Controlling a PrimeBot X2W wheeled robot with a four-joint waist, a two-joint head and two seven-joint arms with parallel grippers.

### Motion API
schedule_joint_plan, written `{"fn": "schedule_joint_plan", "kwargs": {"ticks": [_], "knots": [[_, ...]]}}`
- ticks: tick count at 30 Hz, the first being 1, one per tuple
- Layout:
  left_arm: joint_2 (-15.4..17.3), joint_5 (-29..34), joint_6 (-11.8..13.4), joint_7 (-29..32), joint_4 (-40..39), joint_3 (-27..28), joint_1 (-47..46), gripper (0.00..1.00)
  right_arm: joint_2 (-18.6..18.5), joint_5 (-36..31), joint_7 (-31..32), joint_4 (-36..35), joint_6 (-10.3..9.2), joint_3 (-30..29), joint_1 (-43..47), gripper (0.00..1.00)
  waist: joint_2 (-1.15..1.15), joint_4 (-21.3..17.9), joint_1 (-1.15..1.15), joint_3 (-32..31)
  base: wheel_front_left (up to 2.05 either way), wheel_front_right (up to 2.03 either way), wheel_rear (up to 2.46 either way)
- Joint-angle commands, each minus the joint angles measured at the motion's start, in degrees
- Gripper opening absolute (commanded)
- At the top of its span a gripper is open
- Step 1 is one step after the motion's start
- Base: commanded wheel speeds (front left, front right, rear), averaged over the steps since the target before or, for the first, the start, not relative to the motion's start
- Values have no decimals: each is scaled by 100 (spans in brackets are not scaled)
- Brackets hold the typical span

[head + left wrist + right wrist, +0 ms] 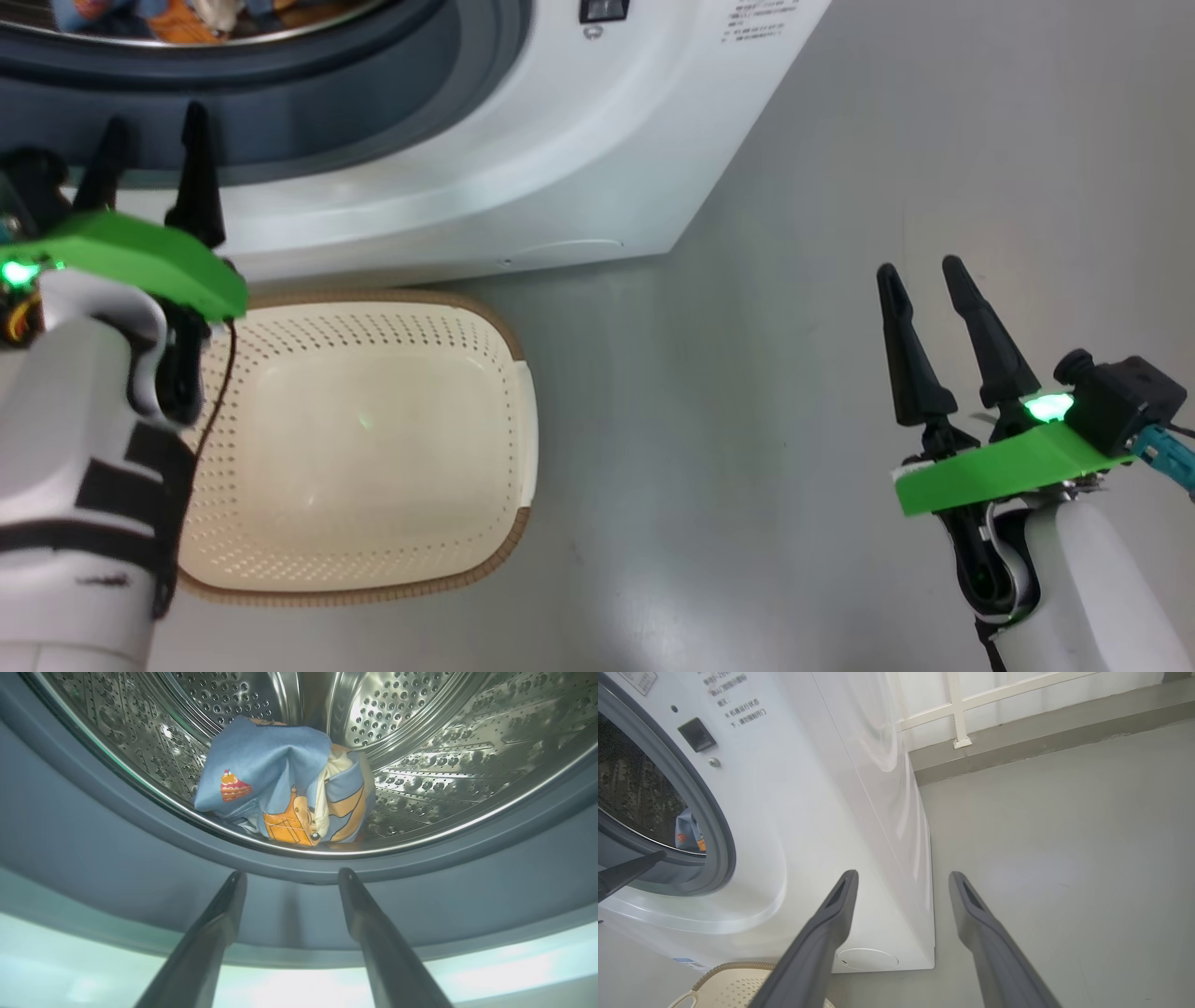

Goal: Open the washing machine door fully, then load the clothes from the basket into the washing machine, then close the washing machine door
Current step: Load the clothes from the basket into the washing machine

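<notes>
The white washing machine [560, 159] stands with its mouth uncovered; its door is out of view. Light-blue clothes [285, 784] with orange figures lie bunched in the steel drum [444, 742], just behind the grey gasket [117, 849]. A bit of them shows at the head view's top edge [177, 19] and through the opening [689, 833]. My left gripper [154, 121] is open in front of the gasket's lower lip, nothing between its fingers [219, 924]. My right gripper [922, 271] hangs open over the floor, right of the machine. The cream basket [504, 448] sits below the machine with nothing in it.
Grey floor [840, 187] stretches to the right of the machine and basket. In the right wrist view a white railing [957, 709] and a low kerb [1041, 737] run behind the machine. A black latch slot [696, 735] sits on the machine's front beside the opening.
</notes>
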Motion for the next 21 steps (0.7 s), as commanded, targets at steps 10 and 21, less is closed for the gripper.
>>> {"fn": "schedule_joint_plan", "kwargs": {"ticks": [10, 21], "knots": [[-35, 702, -9, -32, -1209, 886, 1516, 100, -242, 39, -27, 24, 14, 99, 580, 100, 0, 236, 0, -888, 0, 0, 0], [-279, 1190, -9, -33, -2284, 1463, 3030, 100, -412, 98, -27, 113, 14, 97, 1072, 100, 0, 302, 0, -1560, 0, 0, 0]]}}
